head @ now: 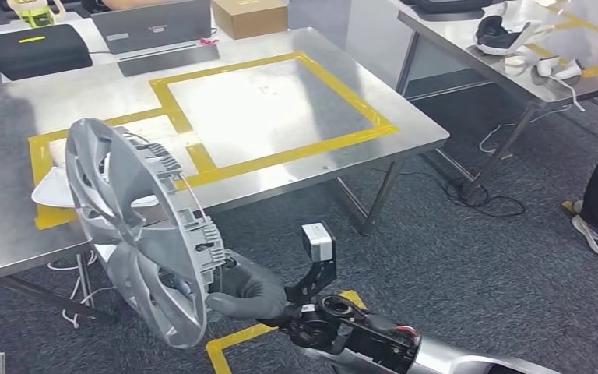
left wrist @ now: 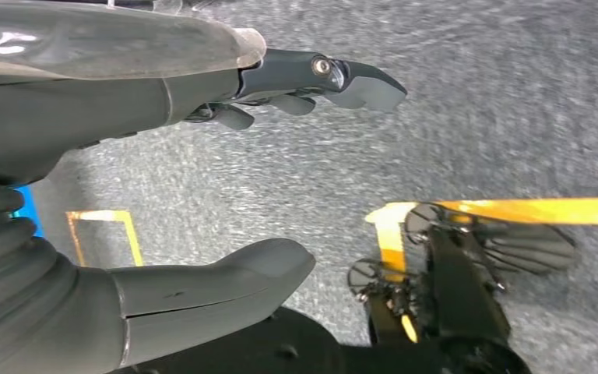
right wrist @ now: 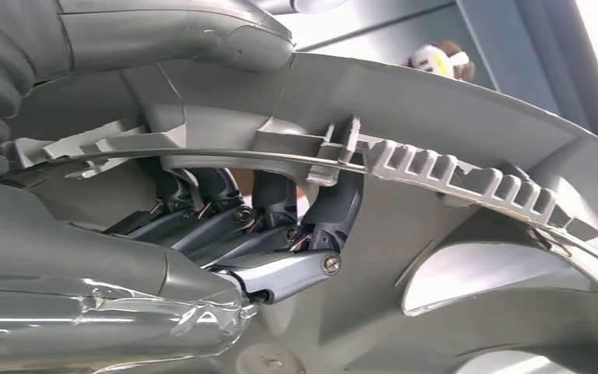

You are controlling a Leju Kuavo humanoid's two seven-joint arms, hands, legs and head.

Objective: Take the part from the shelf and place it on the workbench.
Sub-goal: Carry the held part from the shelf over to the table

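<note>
You're carrying the wheel cover (head: pixel 136 226), right hand (head: pixel 247 294) gripping its rim, left hand (left wrist: pixel 163 179) hanging empty, fingers apart; next, lowering it onto the workbench (head: pixel 280 109).

a lab or workshop, steel workbench (head: pixel 280 117) marked with yellow tape (head: pixel 350 97) at centre, laptop (head: pixel 152 23) upper left, grey carpet floor (head: pixel 475 265), cables (head: pixel 483 195) at right

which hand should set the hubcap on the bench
Right. The right hand already grips the hubcap by its rim, beside the bench. The left hand hangs open over the floor, holding nothing.
</note>
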